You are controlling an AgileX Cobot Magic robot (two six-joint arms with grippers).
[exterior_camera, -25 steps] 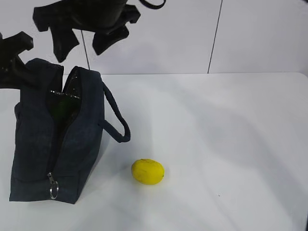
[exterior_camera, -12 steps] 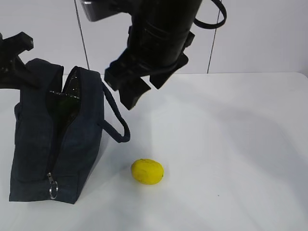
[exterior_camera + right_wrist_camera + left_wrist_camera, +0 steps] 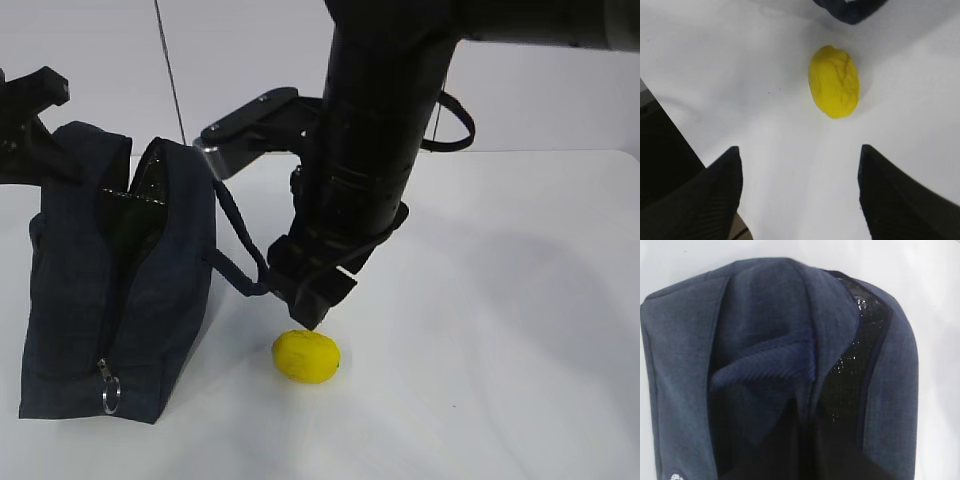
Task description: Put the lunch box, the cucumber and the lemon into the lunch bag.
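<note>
The dark navy lunch bag (image 3: 150, 290) stands upright at the left, its top unzipped and gaping. My left gripper (image 3: 35, 135) is shut on the fabric at its upper left rim; in the left wrist view the lunch bag (image 3: 765, 315) fills the frame. Something dark green (image 3: 122, 228) shows inside the opening; I cannot tell whether it is the cucumber. The lunch box is hidden. The yellow lemon (image 3: 306, 357) lies on the table right of the bag. My right gripper (image 3: 312, 305) hangs open just above it. In the right wrist view the lemon (image 3: 834, 81) lies ahead of the gripper (image 3: 799, 149).
A strap handle (image 3: 245, 255) loops out of the bag's right side, close to the right gripper. The zipper's ring pull (image 3: 110, 395) hangs at the bag's near end. White table (image 3: 500, 300) stretches to the right; the table edge (image 3: 670, 120) shows in the right wrist view.
The right arm has swung down and rightward from above the bag to just over the lemon, jaws still open. The left gripper, bag and lemon have not moved.
</note>
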